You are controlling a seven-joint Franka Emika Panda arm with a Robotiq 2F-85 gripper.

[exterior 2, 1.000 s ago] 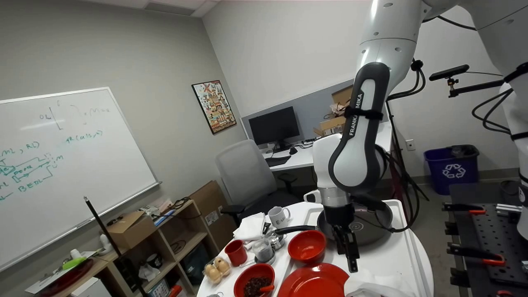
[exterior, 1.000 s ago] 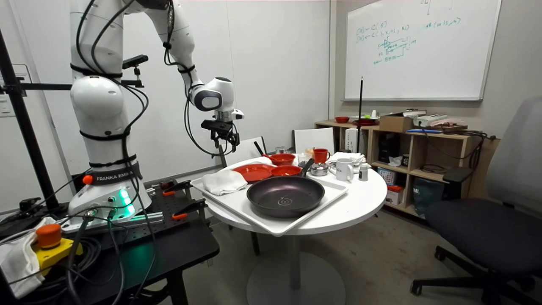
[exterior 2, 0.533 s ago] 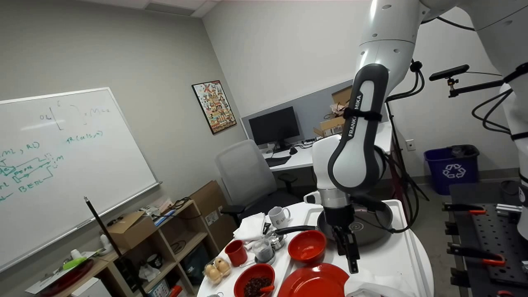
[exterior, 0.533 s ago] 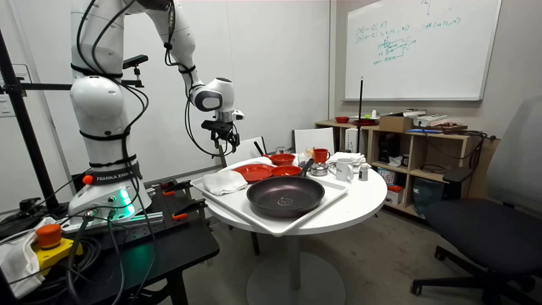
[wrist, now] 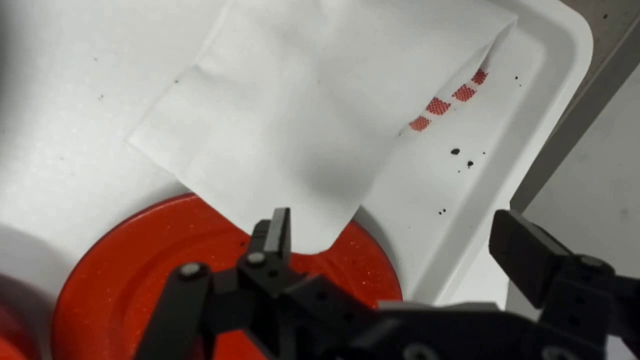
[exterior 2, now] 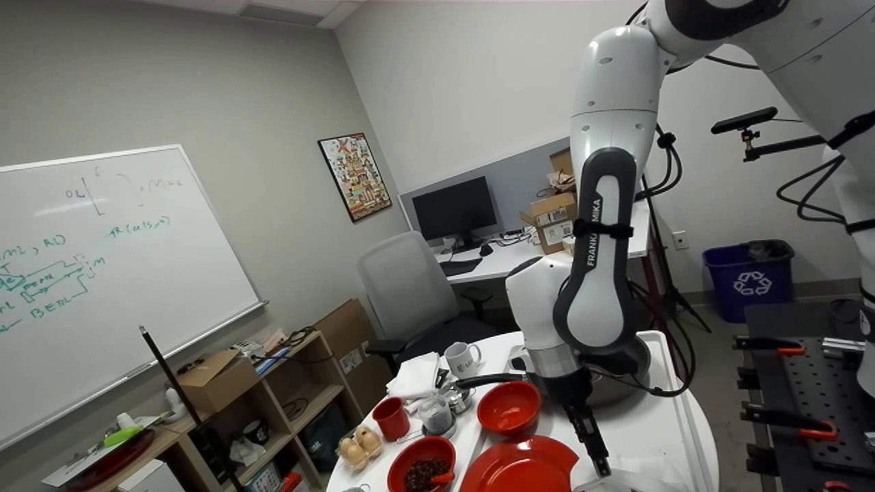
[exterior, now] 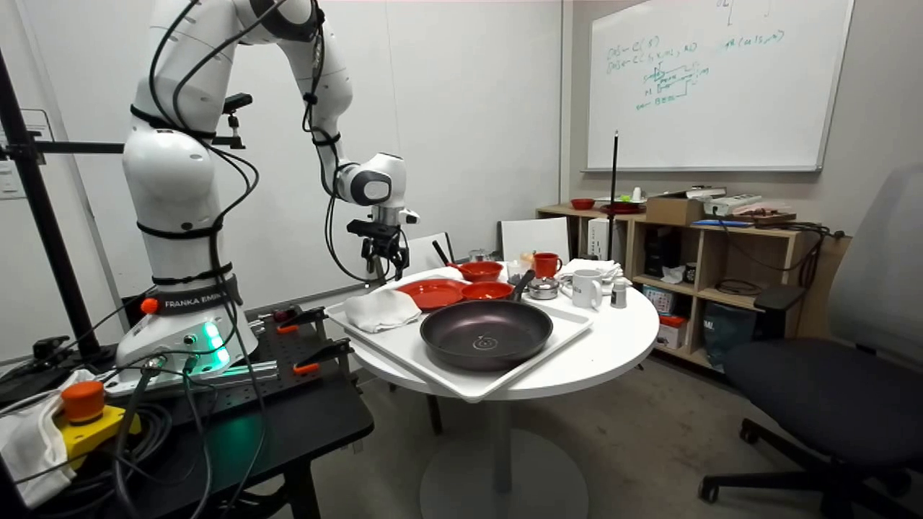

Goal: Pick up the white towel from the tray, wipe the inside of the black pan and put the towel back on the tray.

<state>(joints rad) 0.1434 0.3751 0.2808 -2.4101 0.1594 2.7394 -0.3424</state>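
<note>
The white towel (exterior: 382, 310) lies folded on the white tray (exterior: 411, 355). In the wrist view the towel (wrist: 300, 100) shows red marks along one edge, and a corner overlaps the red plate (wrist: 150, 240). It is mostly cut off in an exterior view (exterior 2: 636, 482). The black pan (exterior: 487, 335) sits on the tray, its inside bare; in an exterior view the arm partly covers it (exterior 2: 618, 388). My gripper (wrist: 397, 235) is open and empty, fingers wide apart, above the plate and tray edge. It also shows in both exterior views (exterior: 386, 268) (exterior 2: 596, 456), apart from the towel.
A red bowl (exterior 2: 509, 408) stands between plate and pan handle (exterior 2: 489, 380). Beyond are a bowl of dark bits (exterior 2: 425, 465), a red mug (exterior 2: 392, 418), a white mug (exterior 2: 463, 360), eggs (exterior 2: 361, 447) and a steel container (exterior: 543, 288). Small dark crumbs (wrist: 462, 156) lie on the tray.
In the last half second the arm has reached outward and my gripper has come down and tilted, now lower and nearer the towel. It stays open. Towel and pan have not moved.
</note>
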